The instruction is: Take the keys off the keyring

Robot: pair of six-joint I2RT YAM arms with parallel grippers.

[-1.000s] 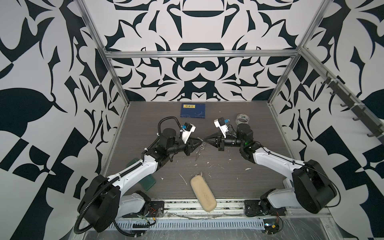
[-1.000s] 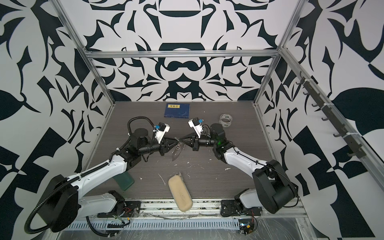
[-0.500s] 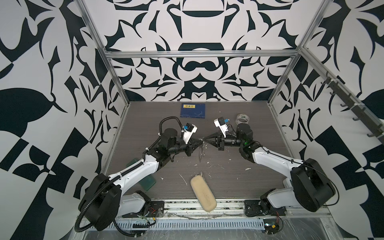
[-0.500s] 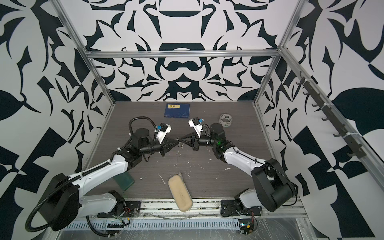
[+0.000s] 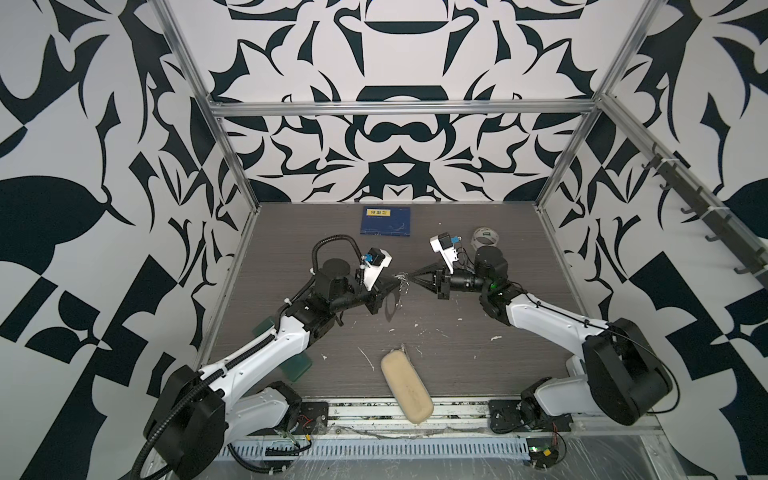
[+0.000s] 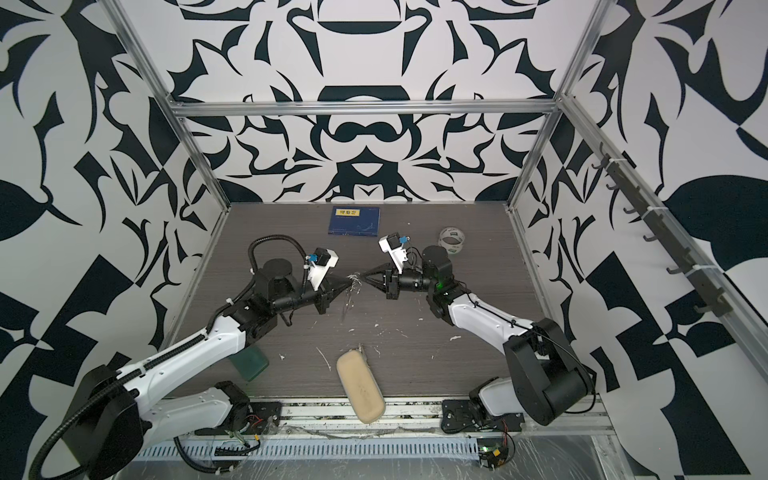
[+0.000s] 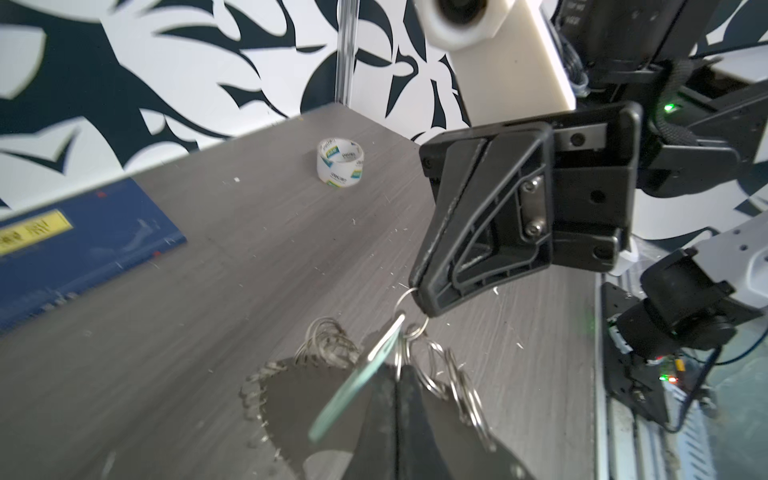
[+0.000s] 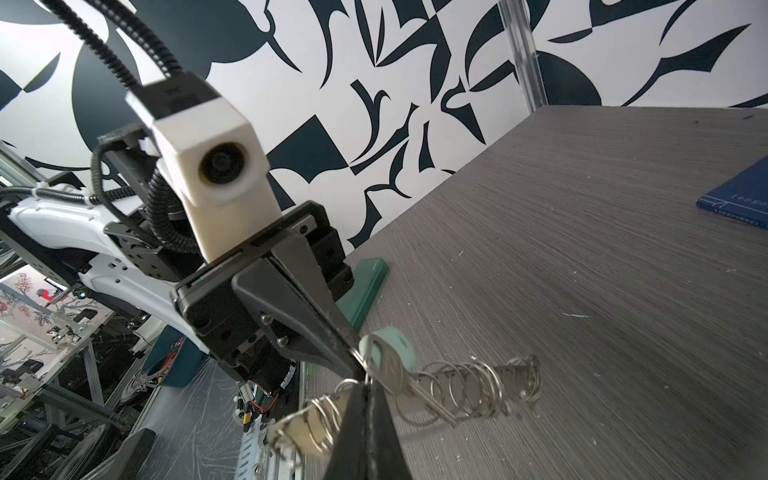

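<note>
The keyring (image 5: 402, 278) hangs above the tabletop between my two grippers, which meet tip to tip in both top views. My left gripper (image 5: 397, 284) is shut on one of its wire rings (image 7: 398, 353). My right gripper (image 5: 412, 275) is shut on another ring (image 8: 362, 371), right beside the left gripper's fingertips (image 8: 351, 353). A silvery key (image 8: 392, 368) with a pale mint head (image 8: 390, 343) hangs on the ring at both tips; it shows edge-on in the left wrist view (image 7: 357, 380). A chain of wire rings (image 8: 469, 386) trails off to one side.
A blue book (image 5: 385, 221) lies at the back, a clear printed tape roll (image 5: 485, 237) at the back right. A beige case (image 5: 406, 386) overhangs the front edge. A green block (image 5: 297, 368) lies under the left arm. White flecks dot the tabletop.
My left gripper has drawn back slightly from the right gripper and closed on a ring. The keyring now hangs between both tips. The right arm has barely moved.
</note>
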